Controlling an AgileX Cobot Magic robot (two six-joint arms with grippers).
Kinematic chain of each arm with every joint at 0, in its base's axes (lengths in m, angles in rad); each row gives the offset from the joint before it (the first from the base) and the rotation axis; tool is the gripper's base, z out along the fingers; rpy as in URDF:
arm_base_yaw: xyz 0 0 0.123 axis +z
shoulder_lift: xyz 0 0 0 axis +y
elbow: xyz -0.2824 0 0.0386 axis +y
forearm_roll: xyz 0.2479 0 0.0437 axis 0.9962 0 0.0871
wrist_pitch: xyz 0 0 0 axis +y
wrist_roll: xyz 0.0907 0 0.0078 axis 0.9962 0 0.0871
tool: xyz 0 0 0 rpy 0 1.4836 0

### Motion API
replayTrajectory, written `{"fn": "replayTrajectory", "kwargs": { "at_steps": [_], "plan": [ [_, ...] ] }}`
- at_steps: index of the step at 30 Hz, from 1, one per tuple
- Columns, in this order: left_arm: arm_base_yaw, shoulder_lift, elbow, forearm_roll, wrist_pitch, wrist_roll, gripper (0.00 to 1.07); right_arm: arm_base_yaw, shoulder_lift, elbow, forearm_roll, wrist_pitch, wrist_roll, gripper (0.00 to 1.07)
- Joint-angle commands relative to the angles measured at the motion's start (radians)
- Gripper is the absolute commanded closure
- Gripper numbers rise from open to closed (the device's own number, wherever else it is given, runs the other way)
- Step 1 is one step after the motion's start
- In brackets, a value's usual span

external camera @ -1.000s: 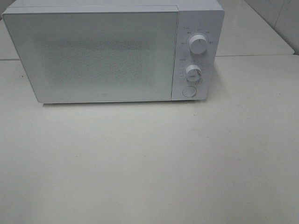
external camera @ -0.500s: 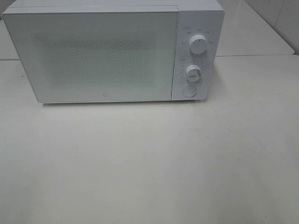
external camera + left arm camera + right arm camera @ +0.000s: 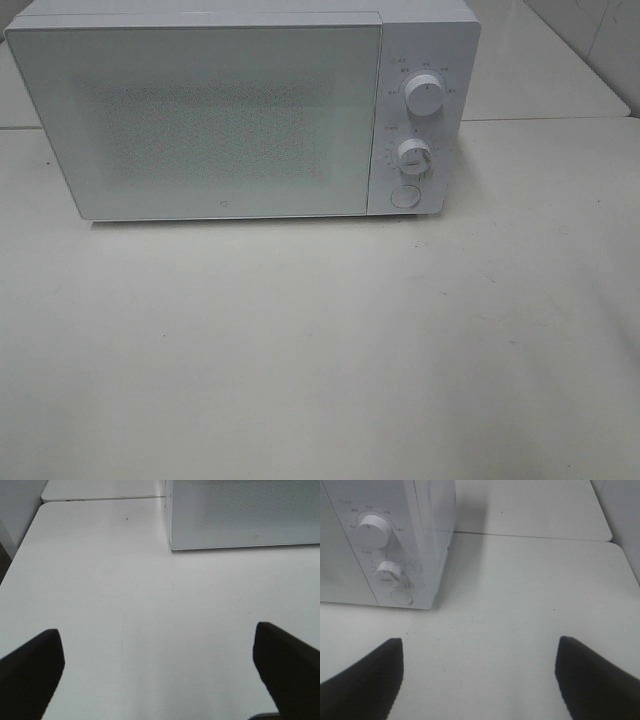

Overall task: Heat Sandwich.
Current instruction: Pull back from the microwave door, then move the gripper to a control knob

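No sandwich shows in any view, so its handling can only be judged from the task. As a sandwich it would likely be light, soft and easily squashed, with layers that slide apart if pinched from the sides. The safer hold would be on whatever dish carries it, kept level, rather than on the bread itself. Its looks cannot be told here.

It may sit inside the microwave oven (image 3: 240,110), but the door (image 3: 200,120) is shut and its dotted panel shows nothing behind it. The table (image 3: 320,350) in front of the oven carries nothing that could be it.

At the oven's right end are an upper dial (image 3: 424,95), a lower dial (image 3: 412,155) and a round button (image 3: 404,196) beneath them.

The left gripper (image 3: 157,632) hangs in front of the oven's left corner, fingers spread wide and holding nothing. The right gripper (image 3: 479,641) hangs in front of its dial end, likewise spread and empty.
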Motion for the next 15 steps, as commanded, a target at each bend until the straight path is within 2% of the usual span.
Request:
{"fn": "replayTrajectory", "kwargs": {
  "at_steps": [1, 15],
  "plan": [
    [0.004, -0.027, 0.003, -0.004, -0.008, -0.005, 0.09, -0.007, 0.050, -0.002, 0.005, -0.083, 0.000, 0.28],
    [0.004, -0.027, 0.003, -0.004, -0.008, -0.005, 0.09, -0.007, 0.257, -0.002, 0.006, -0.346, 0.037, 0.31]
  ]
}}
